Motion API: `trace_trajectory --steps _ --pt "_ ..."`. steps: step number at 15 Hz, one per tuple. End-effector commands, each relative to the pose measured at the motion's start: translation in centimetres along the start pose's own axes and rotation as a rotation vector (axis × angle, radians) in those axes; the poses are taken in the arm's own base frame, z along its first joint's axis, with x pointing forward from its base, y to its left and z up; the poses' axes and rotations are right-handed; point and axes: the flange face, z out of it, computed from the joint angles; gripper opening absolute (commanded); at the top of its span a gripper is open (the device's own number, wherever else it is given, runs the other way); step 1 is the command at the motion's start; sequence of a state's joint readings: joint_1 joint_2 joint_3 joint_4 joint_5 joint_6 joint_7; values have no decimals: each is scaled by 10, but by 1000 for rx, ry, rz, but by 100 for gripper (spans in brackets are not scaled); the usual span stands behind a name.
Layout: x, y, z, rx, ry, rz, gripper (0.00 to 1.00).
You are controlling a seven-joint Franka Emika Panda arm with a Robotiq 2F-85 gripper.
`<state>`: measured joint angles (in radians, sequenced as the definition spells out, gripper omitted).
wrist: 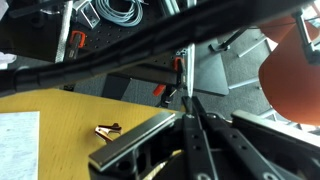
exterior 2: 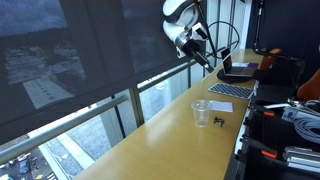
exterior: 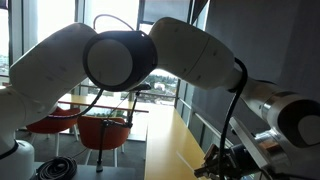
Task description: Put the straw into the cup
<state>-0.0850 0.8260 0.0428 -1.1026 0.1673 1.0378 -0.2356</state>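
Wrist view: the fingers [wrist: 207,135] enter from the bottom edge and are fully closed, tips pressed together on the straw [wrist: 186,85]; the straw is a thin, pale, straight tube; its long axis continues the line of the fingers, and its free end points away from the camera toward the top of the picture; a reddish tint shows near that far end; the end inside the grip is hidden.

Below and to the left lies the table [wrist: 60,110], a smooth light wood surface with a straight edge; on it rest a small brown clip [wrist: 108,130] and a white sheet [wrist: 15,140]; an orange rounded chair [wrist: 295,70] stands beyond the edge.

In an exterior view the cup [exterior 2: 201,113] stands upright on the long table [exterior 2: 170,135]; it is clear plastic, round, slightly tapered, mouth upward; the clip [exterior 2: 219,121] lies just beside it; the white-shelled arm [exterior 2: 183,22] holds the fingers [exterior 2: 207,58] raised above the far end, well apart from the cup.
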Motion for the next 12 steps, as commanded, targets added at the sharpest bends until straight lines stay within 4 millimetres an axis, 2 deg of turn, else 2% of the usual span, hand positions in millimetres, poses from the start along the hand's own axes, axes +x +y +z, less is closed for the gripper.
trace_trajectory --steps 1,8,12 --pt "5 10 -7 87 -1 36 0" --pt "31 45 7 192 -9 129 0" --pt "53 62 21 253 -18 161 0"
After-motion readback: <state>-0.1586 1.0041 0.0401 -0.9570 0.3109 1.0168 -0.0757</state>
